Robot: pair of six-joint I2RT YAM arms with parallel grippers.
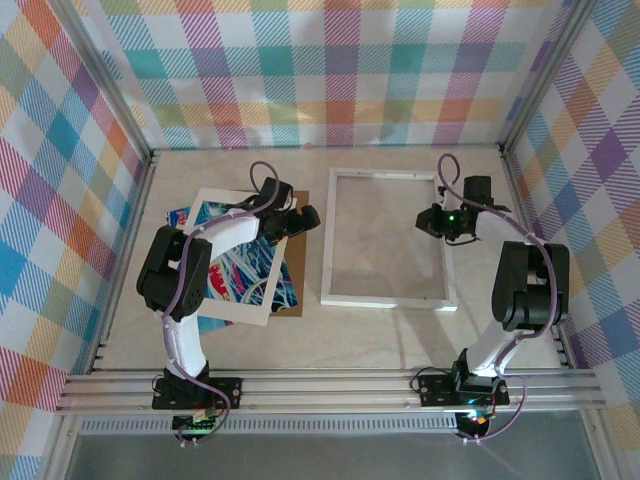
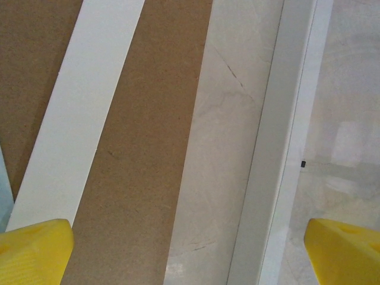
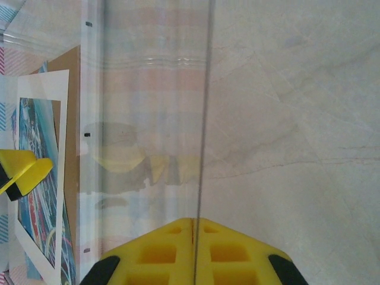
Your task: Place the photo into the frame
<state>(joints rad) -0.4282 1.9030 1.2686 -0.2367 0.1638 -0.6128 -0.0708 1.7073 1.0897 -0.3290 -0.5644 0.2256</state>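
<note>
The photo (image 1: pixel 245 275), a thin print of blue and teal swirls, lies flat on the table (image 1: pixel 350 340) below and to the near left of the left gripper (image 1: pixel 293 222). It is sandwiched under a cream mat (image 1: pixel 232 315) and over a brown backing board (image 1: pixel 290 300). The left gripper hangs with its yellow fingertips (image 2: pixel 35 249) spread wide and nothing between them, above the board's right margin. The frame (image 1: pixel 385 300) sits just to this gripper's right, apart from the stack. Across the frame, the right gripper (image 1: pixel 437 220) has its fingers pressed together on what the wrist view suggests is the thin edge of a clear pane. The print looks light and floppy, likely to bend or crease if pinched hard, and it offers no lip to a grasp from straight above. The mat pins most of it, so the best hold is probably the blue corner poking out past the mat, on the side away from the left gripper. The frame, by contrast, looks stiff, with a slick and breakable pane, and is better taken by its rail. The photo's long axis runs away from the arms, its far end leaning slightly away from the frame. The frame's own long axis runs straighter, so a small turn seems needed to align them.
</note>
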